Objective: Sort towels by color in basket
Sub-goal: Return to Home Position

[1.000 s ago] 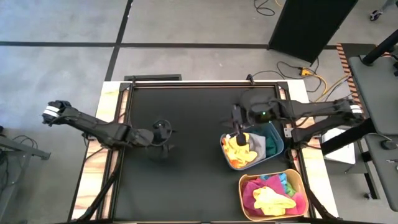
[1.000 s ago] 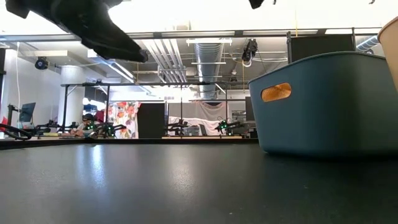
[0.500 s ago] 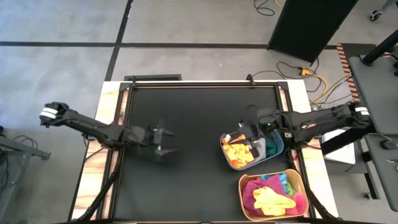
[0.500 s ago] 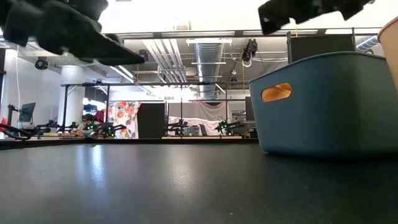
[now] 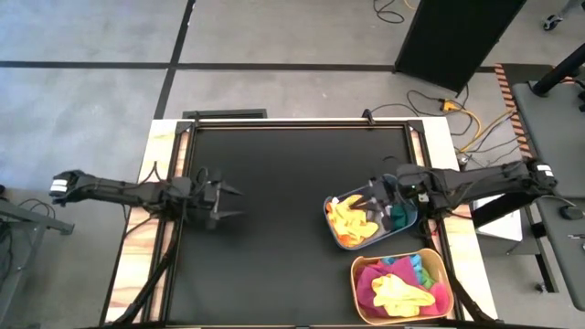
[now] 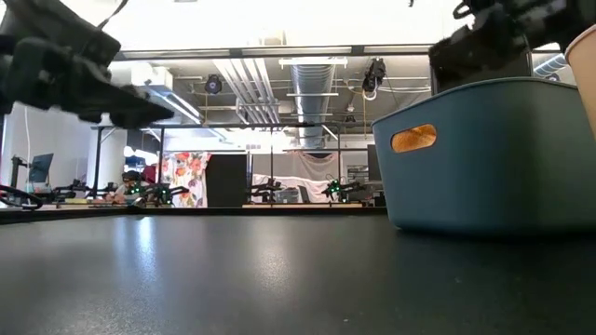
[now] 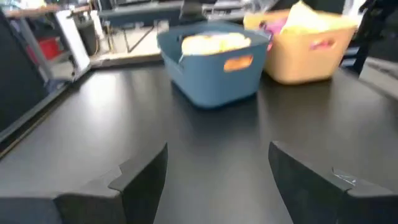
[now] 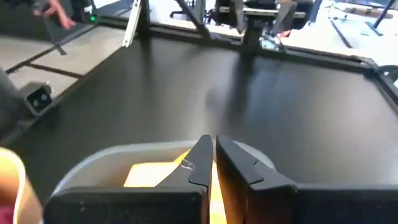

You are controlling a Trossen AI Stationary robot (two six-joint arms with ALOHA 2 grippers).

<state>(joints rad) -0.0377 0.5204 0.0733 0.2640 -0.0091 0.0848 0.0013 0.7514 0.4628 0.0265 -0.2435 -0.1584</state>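
A matte black table top (image 5: pixel 292 183) fills the middle of the overhead view, edged with light wooden strips (image 5: pixel 161 135) along its sides. It stands on a grey floor (image 5: pixel 82 100) crossed by black tape lines (image 5: pixel 91 63). Beyond the table's far right corner stands a tall black cabinet (image 5: pixel 457 37), with yellow and orange cables (image 5: pixel 475 123) looping on the floor near it — a grey desk (image 5: pixel 548 119) sits at the right edge. At table level, the room behind shows silver ceiling ducts (image 6: pixel 312 79), a floral cloth (image 6: pixel 182 179) beside a dark panel (image 6: pixel 226 191), and workbenches with small green lights (image 6: pixel 140 189).
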